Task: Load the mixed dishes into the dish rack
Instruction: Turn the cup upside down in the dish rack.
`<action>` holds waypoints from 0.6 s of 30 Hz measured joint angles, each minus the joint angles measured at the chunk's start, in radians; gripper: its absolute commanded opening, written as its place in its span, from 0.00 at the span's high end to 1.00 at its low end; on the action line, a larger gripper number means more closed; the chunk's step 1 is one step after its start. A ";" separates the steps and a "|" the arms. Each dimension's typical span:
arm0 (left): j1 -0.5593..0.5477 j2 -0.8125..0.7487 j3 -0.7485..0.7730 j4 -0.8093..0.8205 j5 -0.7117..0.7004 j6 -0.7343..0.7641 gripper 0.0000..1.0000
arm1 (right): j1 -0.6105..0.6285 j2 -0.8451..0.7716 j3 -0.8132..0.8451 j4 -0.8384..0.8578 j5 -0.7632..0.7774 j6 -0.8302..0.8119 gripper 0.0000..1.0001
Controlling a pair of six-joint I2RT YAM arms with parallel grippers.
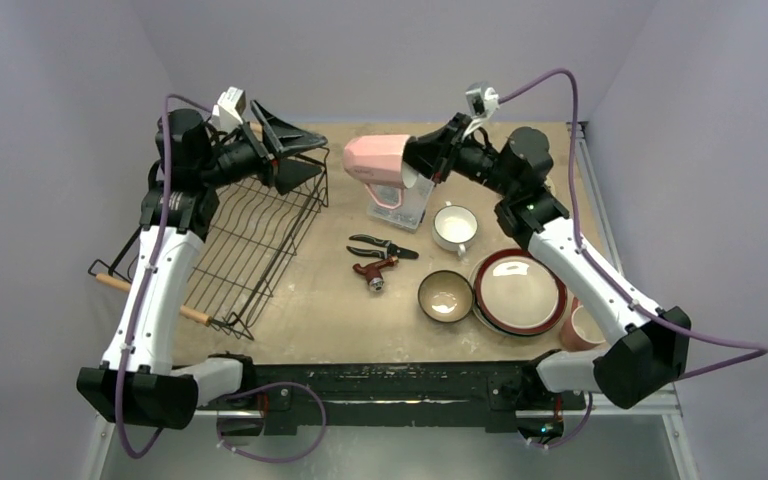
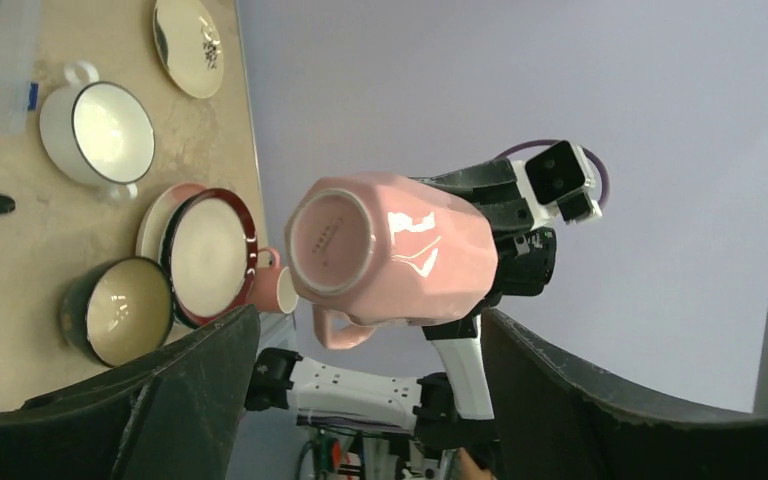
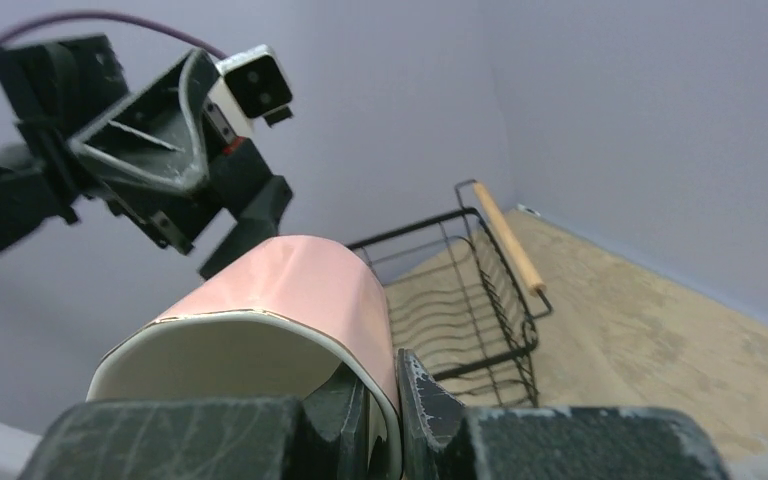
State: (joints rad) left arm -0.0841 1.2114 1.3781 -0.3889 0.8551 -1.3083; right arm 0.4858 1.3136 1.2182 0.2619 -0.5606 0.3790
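Observation:
My right gripper [image 1: 422, 166] is shut on the rim of a pink mug [image 1: 378, 162], one finger inside and one outside [image 3: 430, 400], and holds it sideways in the air above the table's far middle. My left gripper [image 1: 296, 156] is open and empty over the far end of the black wire dish rack [image 1: 250, 240], facing the mug's base [image 2: 332, 238] a short way off. On the table stand a white cup [image 1: 455, 226], a brown-rimmed bowl [image 1: 446, 296], a red-black-rimmed plate [image 1: 518, 292] and a second pink mug [image 1: 582, 326]. A small patterned plate [image 2: 188, 45] shows in the left wrist view.
A clear plastic box [image 1: 400, 206] stands under the held mug. Black pruners [image 1: 384, 245] and a red hand tool [image 1: 374, 270] lie mid-table. The rack's wooden handle [image 1: 150, 298] sticks out near the left arm. Purple walls enclose the table.

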 measured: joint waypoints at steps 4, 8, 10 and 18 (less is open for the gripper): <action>-0.001 -0.037 -0.002 0.095 0.000 0.049 0.17 | -0.037 0.021 0.000 0.180 -0.111 0.175 1.00; -0.008 -0.045 -0.002 0.208 0.006 0.053 0.12 | -0.035 0.070 0.000 0.351 -0.204 0.328 1.00; -0.020 -0.039 -0.002 0.252 0.017 0.053 0.11 | -0.033 0.101 0.001 0.415 -0.235 0.392 1.00; -0.061 0.013 -0.002 0.445 0.097 0.018 0.06 | -0.035 0.176 0.001 0.530 -0.254 0.550 1.00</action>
State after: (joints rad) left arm -0.1448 1.2240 1.3762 0.0559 0.9524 -1.2903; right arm 0.4511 1.4899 1.2194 0.7921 -0.8146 0.9291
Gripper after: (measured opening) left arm 0.915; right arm 0.089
